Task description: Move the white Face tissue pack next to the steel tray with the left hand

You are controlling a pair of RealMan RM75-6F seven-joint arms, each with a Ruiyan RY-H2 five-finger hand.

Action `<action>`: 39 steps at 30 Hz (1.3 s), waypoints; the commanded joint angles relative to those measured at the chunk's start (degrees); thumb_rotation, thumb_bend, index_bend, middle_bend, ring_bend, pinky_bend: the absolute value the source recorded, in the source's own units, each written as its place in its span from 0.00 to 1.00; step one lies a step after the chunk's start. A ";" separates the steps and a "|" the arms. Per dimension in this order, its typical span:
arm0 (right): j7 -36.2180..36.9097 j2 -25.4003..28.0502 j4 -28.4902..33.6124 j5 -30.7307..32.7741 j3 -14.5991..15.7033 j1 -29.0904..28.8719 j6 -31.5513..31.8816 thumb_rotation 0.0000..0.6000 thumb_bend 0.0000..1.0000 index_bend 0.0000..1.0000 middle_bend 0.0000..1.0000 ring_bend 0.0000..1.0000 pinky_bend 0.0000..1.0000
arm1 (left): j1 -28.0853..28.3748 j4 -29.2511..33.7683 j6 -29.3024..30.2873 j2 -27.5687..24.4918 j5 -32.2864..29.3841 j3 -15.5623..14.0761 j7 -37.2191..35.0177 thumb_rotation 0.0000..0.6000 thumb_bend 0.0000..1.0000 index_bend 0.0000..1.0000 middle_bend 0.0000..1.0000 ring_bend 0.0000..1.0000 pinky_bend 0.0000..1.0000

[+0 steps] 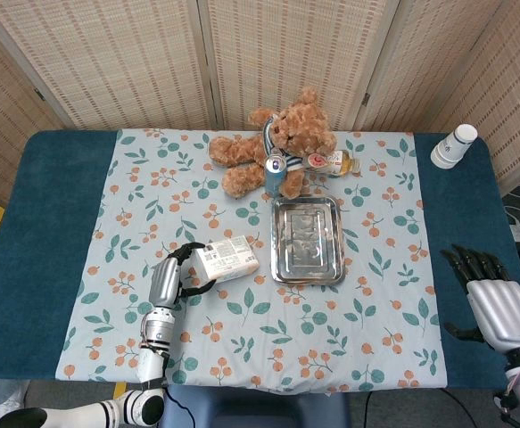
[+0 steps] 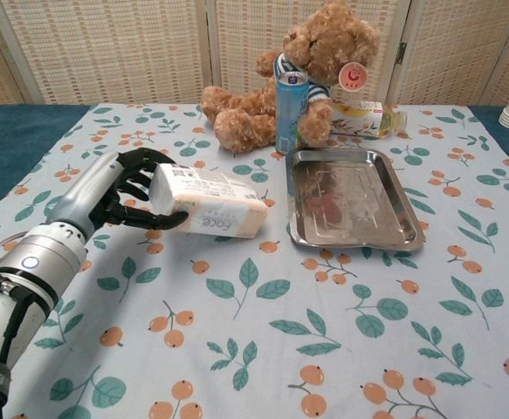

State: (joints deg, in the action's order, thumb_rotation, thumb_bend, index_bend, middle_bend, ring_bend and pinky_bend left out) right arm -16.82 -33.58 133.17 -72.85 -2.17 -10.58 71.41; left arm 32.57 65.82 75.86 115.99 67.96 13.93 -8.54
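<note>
— Left hand (image 2: 114, 196)?
— Wrapped around one end of the pack (image 2: 207, 202), fingers (image 2: 145, 160) on the far side, thumb on the near side.

— And the pack?
— Low over the bench (image 1: 54, 223), left of the tray (image 1: 307, 239), near but not touching. Resting or just above: cannot tell.

— Right hand (image 1: 500, 308)?
— Holding nothing, fingers spread, at the bench's right edge.

— Behind the tray?
— Can (image 2: 291, 113) upright against the bear (image 2: 311, 65).

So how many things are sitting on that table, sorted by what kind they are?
Soft toys: 1, the teddy bear
Drinks containers: 2, the blue can and the bottle lying behind it
Trays: 1, the steel tray
Tissue packs: 1, the white pack, held by the left hand
Paper cup stacks: 1
Total: 6
</note>
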 commanded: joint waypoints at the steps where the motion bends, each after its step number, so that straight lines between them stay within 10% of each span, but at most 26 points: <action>1: -0.09 -0.04 -0.05 0.09 0.02 -0.04 -0.03 1.00 0.12 0.04 0.00 0.00 0.00 | -0.27 0.30 -0.34 -0.24 0.37 0.20 -0.16 1.00 0.24 0.33 0.51 0.29 0.29; 7: -0.45 -0.16 0.13 0.34 0.08 -0.04 0.26 1.00 0.12 0.04 0.00 0.00 0.00 | -0.95 1.50 -3.19 -1.76 0.60 -0.35 0.05 1.00 0.17 0.01 0.27 0.12 0.18; 15: -1.02 -0.68 0.15 0.33 0.23 0.01 0.60 1.00 0.12 0.04 0.00 0.00 0.00 | -1.33 6.07 -7.96 -5.60 -0.63 0.37 -0.01 1.00 0.11 0.00 0.01 0.00 0.06; 32: -1.05 -0.61 0.26 0.46 0.33 -0.10 0.68 1.00 0.12 0.04 0.00 0.00 0.00 | -1.31 20.63 -8.16 -15.62 -2.43 6.38 4.95 1.00 0.11 0.00 0.00 0.00 0.06; 39: -0.11 0.30 1.29 -1.17 0.61 0.45 1.23 1.00 0.12 0.04 0.00 0.00 0.00 | -0.95 27.86 -10.85 -28.54 -6.79 6.48 20.82 1.00 0.34 0.17 0.07 0.06 0.14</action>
State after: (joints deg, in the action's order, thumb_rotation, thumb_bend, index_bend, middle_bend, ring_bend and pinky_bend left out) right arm -17.15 -33.47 134.30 -73.81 -1.60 -10.26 72.50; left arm 31.36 89.55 67.49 94.78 63.65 21.06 4.29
